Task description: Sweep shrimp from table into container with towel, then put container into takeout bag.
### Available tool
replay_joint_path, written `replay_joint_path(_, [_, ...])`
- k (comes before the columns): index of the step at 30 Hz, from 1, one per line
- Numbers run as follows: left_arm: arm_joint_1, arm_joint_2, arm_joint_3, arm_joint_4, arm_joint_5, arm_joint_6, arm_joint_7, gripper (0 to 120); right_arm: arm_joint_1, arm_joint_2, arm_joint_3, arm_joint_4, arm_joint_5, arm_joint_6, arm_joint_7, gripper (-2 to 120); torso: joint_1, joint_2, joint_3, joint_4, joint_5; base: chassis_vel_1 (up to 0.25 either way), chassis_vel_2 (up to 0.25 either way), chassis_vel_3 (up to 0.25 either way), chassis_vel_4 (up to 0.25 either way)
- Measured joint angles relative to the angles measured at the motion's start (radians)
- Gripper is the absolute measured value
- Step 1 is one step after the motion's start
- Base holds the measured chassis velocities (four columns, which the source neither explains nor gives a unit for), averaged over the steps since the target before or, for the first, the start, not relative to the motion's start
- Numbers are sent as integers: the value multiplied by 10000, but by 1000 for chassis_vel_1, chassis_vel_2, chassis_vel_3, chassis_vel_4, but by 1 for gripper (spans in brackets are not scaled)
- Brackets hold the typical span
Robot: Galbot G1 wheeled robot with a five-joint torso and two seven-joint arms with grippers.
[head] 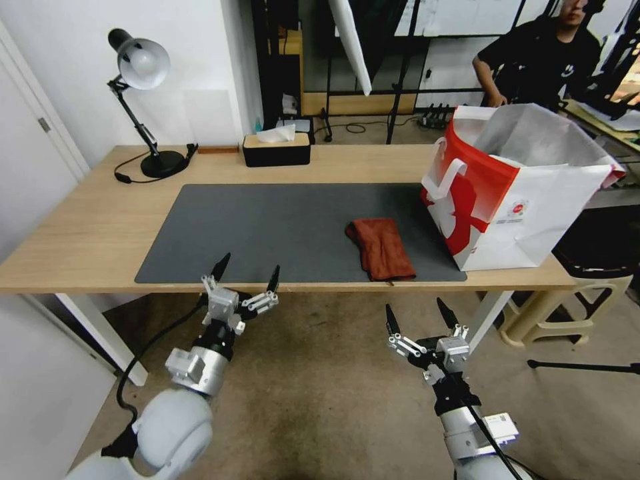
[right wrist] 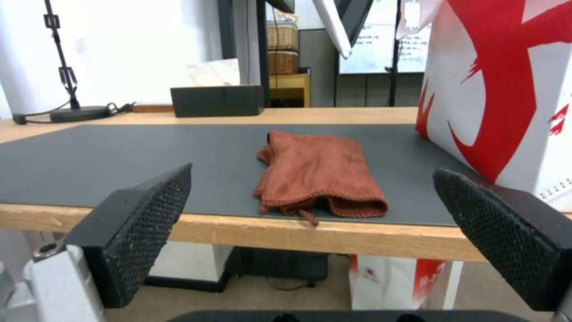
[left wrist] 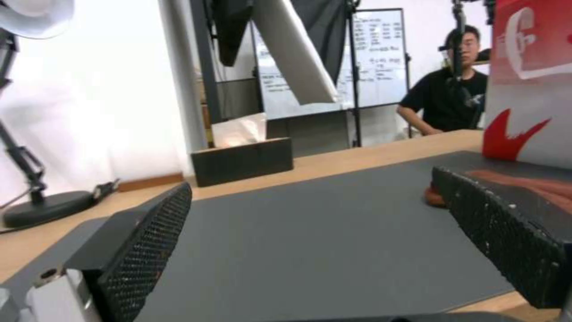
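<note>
The rust-brown towel [head: 381,248] is lying folded on the grey mat [head: 267,227] by the table's near edge, long axis running front-to-back, ahead of the empty, wide-open right gripper [head: 421,319], nearer than the equally splayed left gripper [head: 247,272].

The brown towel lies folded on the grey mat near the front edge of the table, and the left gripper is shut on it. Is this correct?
Not quite. The towel does lie folded on the mat near the table's front edge, but the left gripper is open and apart from it, near the table's front edge, as the head view shows.
</note>
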Motion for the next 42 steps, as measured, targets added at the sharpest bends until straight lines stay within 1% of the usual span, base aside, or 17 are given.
replay_joint_path(1, [0, 0, 0, 0, 0, 0, 0, 100, 0, 0, 0, 0, 0, 0, 0, 100, 0, 0, 0, 0, 0, 0, 0, 0, 0])
replay_joint_path(4, [205, -227, -20, 34, 291, -137, -302, 100, -41, 24, 52, 76, 0, -9, 57, 100, 1, 0, 0, 1, 0, 0, 0, 0, 0])
replay_joint_path(5, [205, -227, -20, 34, 291, -137, -302, 100, -41, 24, 52, 76, 0, -9, 57, 100, 1, 0, 0, 1, 0, 0, 0, 0, 0])
replay_joint_path(8, [502, -563, -61, 166, 635, -395, -556, 100, -66, 47, 152, 90, 21, 78, 63, 100, 1, -1, 0, 2, -2, 0, 0, 0, 0])
replay_joint_path(9, [502, -563, -61, 166, 635, -395, -556, 100, -66, 47, 152, 90, 21, 78, 63, 100, 1, -1, 0, 2, -2, 0, 0, 0, 0])
replay_joint_path(11, [793, -876, -65, 287, 952, -554, -735, 100, -30, 47, 239, 88, 85, 125, 52, 100, 2, -2, 1, 2, 0, 0, 0, 0, 0])
replay_joint_path(12, [881, -968, -51, 332, 1055, -614, -778, 100, -16, 39, 264, 85, 101, 131, 41, 100, 2, -2, 1, 2, -1, 0, 0, 0, 0])
replay_joint_path(13, [881, -968, -51, 332, 1055, -614, -778, 100, -16, 39, 264, 85, 101, 131, 41, 100, 2, -2, 1, 2, -1, 0, 0, 0, 0])
replay_joint_path(14, [988, -1116, -15, 406, 1229, -676, -840, 100, 6, 20, 284, 77, 126, 137, 27, 100, 1, -1, 1, 3, 0, 0, 0, 0, 0])
replay_joint_path(16, [1042, -1322, 14, 493, 1389, -704, -902, 100, 29, -4, 298, 59, 147, 144, 11, 100, 2, -1, 1, 3, 0, 0, 0, 0, 0])
replay_joint_path(17, [1042, -1322, 14, 493, 1389, -704, -902, 100, 29, -4, 298, 59, 147, 144, 11, 100, 2, -1, 1, 3, 0, 0, 0, 0, 0])
replay_joint_path(18, [1069, -1471, 31, 558, 1483, -739, -936, 100, 42, -8, 303, 51, 154, 147, 8, 100, 2, -1, 1, 2, 0, 0, 0, 0, 0])
replay_joint_path(20, [1085, -1528, 38, 586, 1516, -756, -949, 100, 50, -8, 308, 45, 157, 150, 8, 100, 1, -2, 1, 1, 0, 0, 0, 0, 0])
replay_joint_path(21, [1116, -1621, 50, 642, 1596, -816, -958, 100, 61, -8, 322, 26, 168, 155, 9, 100, 2, -2, 1, 2, -1, 0, 0, 0, 0])
replay_joint_path(29, [1260, -1827, 108, 877, 1815, -1060, -1026, 100, 97, -17, 347, -17, 243, 194, 2, 100, 1, -1, 1, 3, -3, 0, 0, 0, 0])
replay_joint_path(42, [1243, -1829, 121, 888, 1795, -1057, -1028, 100, 102, -22, 354, -23, 255, 205, -9, 100, 2, -2, 1, 2, -1, 0, 0, 0, 0])
